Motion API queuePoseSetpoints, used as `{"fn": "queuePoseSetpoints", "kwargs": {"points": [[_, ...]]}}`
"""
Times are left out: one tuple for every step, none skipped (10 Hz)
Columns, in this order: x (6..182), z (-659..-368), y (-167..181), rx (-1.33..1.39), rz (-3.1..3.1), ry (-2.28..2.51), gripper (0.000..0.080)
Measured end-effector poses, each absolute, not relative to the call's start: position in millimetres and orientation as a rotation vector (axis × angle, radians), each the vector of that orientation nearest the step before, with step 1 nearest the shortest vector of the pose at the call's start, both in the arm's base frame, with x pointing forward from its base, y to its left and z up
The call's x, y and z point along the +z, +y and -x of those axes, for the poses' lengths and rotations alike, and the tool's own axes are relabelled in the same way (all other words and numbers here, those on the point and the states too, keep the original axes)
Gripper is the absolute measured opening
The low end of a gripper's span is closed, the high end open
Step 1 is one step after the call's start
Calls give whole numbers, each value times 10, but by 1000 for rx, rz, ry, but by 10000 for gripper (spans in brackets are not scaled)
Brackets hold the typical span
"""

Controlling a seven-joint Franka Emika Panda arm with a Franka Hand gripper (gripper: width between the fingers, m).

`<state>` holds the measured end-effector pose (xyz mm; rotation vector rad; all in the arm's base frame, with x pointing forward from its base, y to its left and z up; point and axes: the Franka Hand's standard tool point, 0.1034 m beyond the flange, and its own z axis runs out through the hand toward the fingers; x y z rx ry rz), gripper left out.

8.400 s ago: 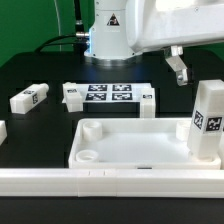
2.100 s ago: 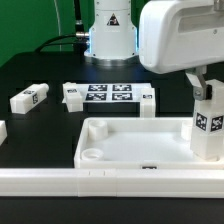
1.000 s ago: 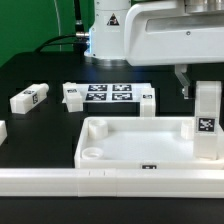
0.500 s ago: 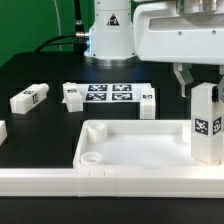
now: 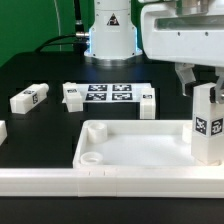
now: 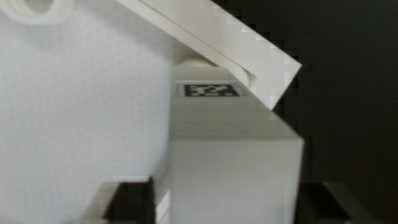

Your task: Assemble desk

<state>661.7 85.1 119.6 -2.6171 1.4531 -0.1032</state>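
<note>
White leg (image 5: 207, 125) stands upright in the near corner of the tabletop (image 5: 130, 126), on the exterior view's right, tag facing the cam. Base sits inside the raised rim, presumably in that corner's socket; the seat itself is hidden by the leg.

Gripper (image 5: 203, 86) hangs right over the leg's top w/ jaws straddling it. One finger (image 5: 186, 80) shows just beside the upper part of the leg. The wrist view has the leg btwn two dark finger shapes. Whether the pads press on it or stand just clear: can't tell, too blurred at the contact.

Step in hand, as I read it: fitting leg no. 1 into its socket. It looks vertical, so it's prob. near done.

Next move calls for:
- If not seated, a firm clench near the top and a push or twist straight down, keeping the leg plumb so the tray doesn't skid on the black table (image 5: 50, 70).
- If seated, let go and lift straight up w/o nudging it, then go for a loose leg (image 5: 30, 99) lying well apart on the exterior view's left.

An empty round socket (image 5: 88, 157) at the near corner on the exterior view's left waits for one. The marker board (image 5: 108, 95) lies beyond the tabletop and the rail (image 5: 100, 182) along the near edge; neither is in the way.
</note>
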Motion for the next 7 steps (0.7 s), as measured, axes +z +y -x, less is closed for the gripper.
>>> {"fn": "queuePoseSetpoints", "kwargs": {"points": [[1196,-6613,849,-102,2646,1407,497],[1205,-6602,855,-87,2725,1279,497],[1210,-6604,883,-85,2793,1134,616],[1207,-6591,922,-60,2840,1037,640],[1202,-6602,936,-70,2903,854,640],[1196,-6600,934,-77,2943,713,648],[1192,-6599,932,-85,2981,555,648]]}}
